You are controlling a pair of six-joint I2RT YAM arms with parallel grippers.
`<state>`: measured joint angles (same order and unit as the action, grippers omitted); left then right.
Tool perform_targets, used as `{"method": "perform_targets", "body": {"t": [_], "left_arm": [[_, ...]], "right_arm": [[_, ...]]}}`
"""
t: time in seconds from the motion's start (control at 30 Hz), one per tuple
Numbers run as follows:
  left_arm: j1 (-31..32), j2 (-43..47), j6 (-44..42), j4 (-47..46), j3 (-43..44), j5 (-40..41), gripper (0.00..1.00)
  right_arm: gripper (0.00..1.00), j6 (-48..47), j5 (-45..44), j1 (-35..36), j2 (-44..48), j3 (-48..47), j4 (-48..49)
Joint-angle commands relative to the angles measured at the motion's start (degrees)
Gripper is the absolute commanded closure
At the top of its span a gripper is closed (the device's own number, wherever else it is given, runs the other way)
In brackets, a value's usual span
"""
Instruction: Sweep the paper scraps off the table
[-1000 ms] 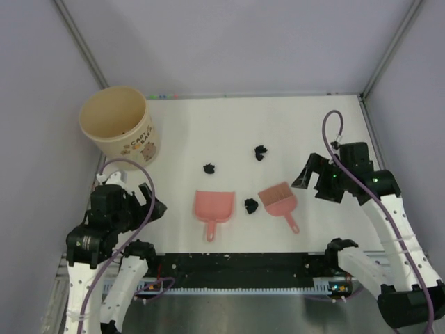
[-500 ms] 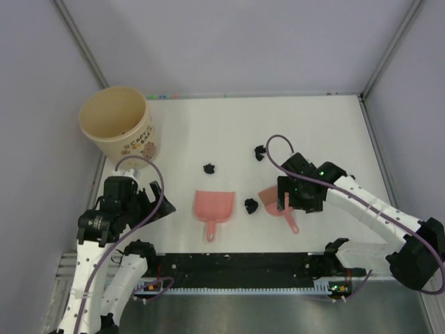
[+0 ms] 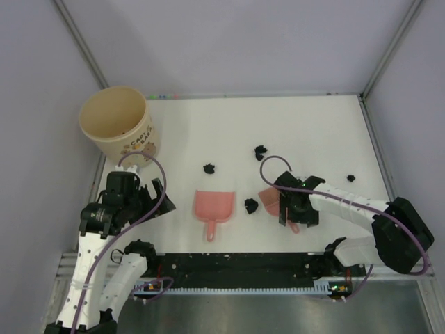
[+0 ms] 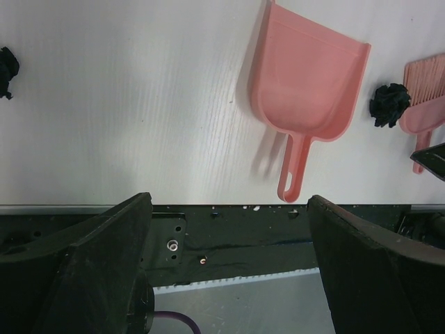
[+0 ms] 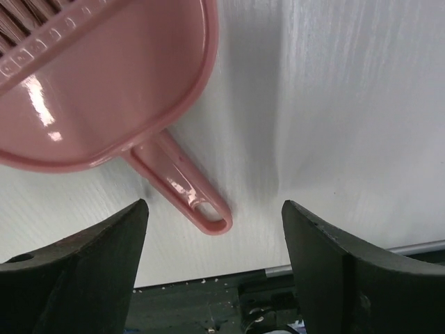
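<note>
Five paper scraps point(image 3: 250, 204) on show: small black crumpled wads, ragged at the edges, stark against the white. One sits just right of the pink dustpan point(image 3: 213, 205), squeezed between it and the bristles of the pink brush point(image 3: 268, 197). Another lies just beyond the dustpan's mouth, a third farther off beyond and to the right, a fourth well away to the dustpan's right, and the fifth off to its left.

The right gripper point(image 5: 214, 209) hangs low over the brush, jaws spread either side of the looped handle, with clear gaps and no contact. Left of the dustpan, the left gripper point(image 4: 229, 202) hovers with its jaws wide apart.

The table point(image 3: 313, 132) is flat, plain white with a faint grain. A black strip point(image 3: 236, 264) runs along the edge just past the dustpan's handle. A cream bin with a cartoon print stands well off to the dustpan's far left — and grey-lilac walls point(image 3: 229, 42) close in on three sides.
</note>
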<state>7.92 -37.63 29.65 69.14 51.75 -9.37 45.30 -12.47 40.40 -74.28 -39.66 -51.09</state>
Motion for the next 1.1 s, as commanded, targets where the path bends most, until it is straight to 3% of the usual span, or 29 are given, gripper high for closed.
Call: {"method": "perform_targets", "body": {"t": [0.0, 0.17, 0.27, 0.57, 0.77, 1.07], "left_arm": [[0.16, 0.36, 0.06, -2.35, 0.81, 0.49, 0.02], [0.16, -0.95, -0.21, -2.61, 1.16, 0.75, 0.02], [0.25, -1.92, -0.47, -2.70, 1.43, 0.93, 0.02], [0.25, -2.89, -1.26, -2.70, 0.46, 1.02, 0.02], [0.25, -4.38, -1.96, -4.63, 2.65, -3.02, 0.02], [0.86, -6.93, 1.19, -18.94, 6.00, -21.73, 0.02]], "right_arm": [[0.25, 0.58, -2.47, 0.73, -2.44, -0.59, 6.79], [0.34, -0.65, -3.26, 0.82, -7.18, -1.74, 9.60], [0.46, -0.91, -3.44, 0.73, -8.95, -1.30, 11.18], [1.00, -1.62, -2.39, 0.73, -9.65, 0.55, 12.77], [1.00, -2.32, -3.17, 0.73, -4.30, -4.10, 5.49], [1.00, -3.02, -3.53, 0.82, 2.21, -16.05, -4.45]]}}
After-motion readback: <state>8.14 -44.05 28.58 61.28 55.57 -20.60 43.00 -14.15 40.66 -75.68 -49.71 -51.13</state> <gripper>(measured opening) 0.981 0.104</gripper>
